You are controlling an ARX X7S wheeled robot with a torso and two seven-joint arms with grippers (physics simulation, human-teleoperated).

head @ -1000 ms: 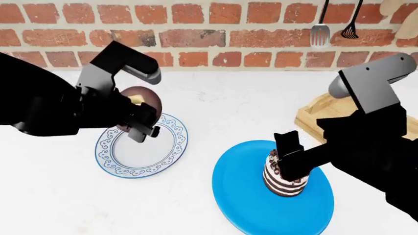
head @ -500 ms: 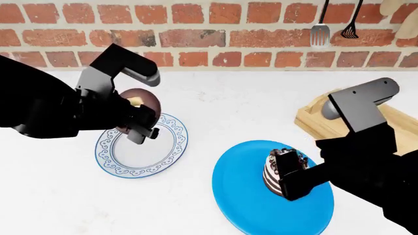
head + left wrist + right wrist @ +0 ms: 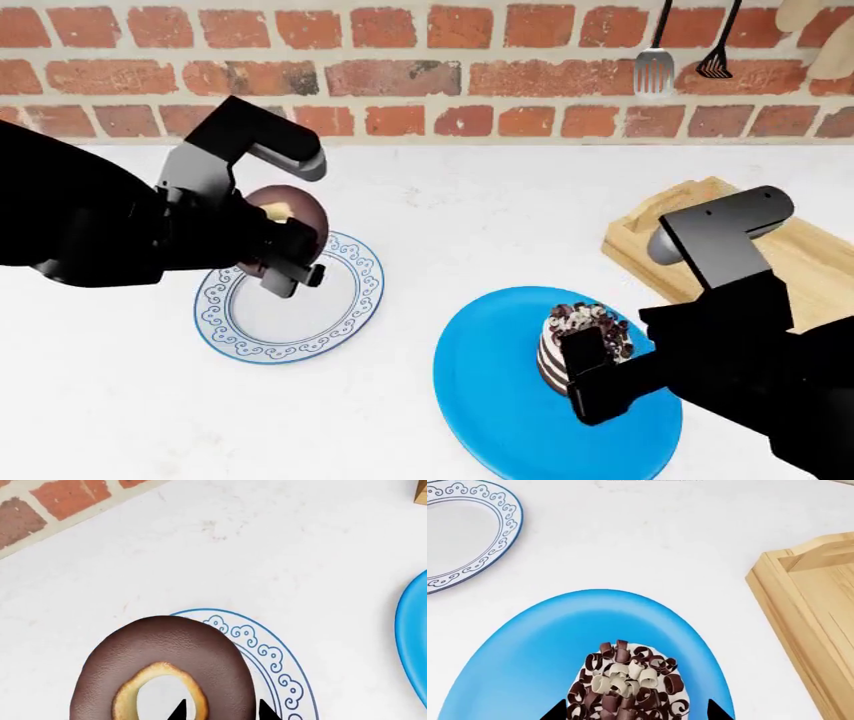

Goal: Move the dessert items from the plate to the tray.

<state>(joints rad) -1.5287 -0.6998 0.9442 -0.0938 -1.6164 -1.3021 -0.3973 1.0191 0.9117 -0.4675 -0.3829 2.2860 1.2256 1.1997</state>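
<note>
Chocolate-glazed donut (image 3: 163,672) is held in the left claw (image 3: 291,262), lifted above the white patterned plate (image 3: 350,300); in the left wrist view one black fingertip sits in the hole and one outside the ring, pinching its near wall. Layered cake (image 3: 577,340) stands on the blue plate (image 3: 487,400) at the bench's (image 3: 467,210) 5 o'clock sector. Right claw (image 3: 597,380) is set wide apart around the cake; fingertips are seen flanking it in the right wrist view, contact not confirmed.

Wooden tray (image 3: 787,250) lies at 2 o'clock from the cake, near the blue plate, and well off at 3 o'clock from the donut. The right arm is judged the nearer to it.

The head view hides the donut's grip; the wrist view shows it.
</note>
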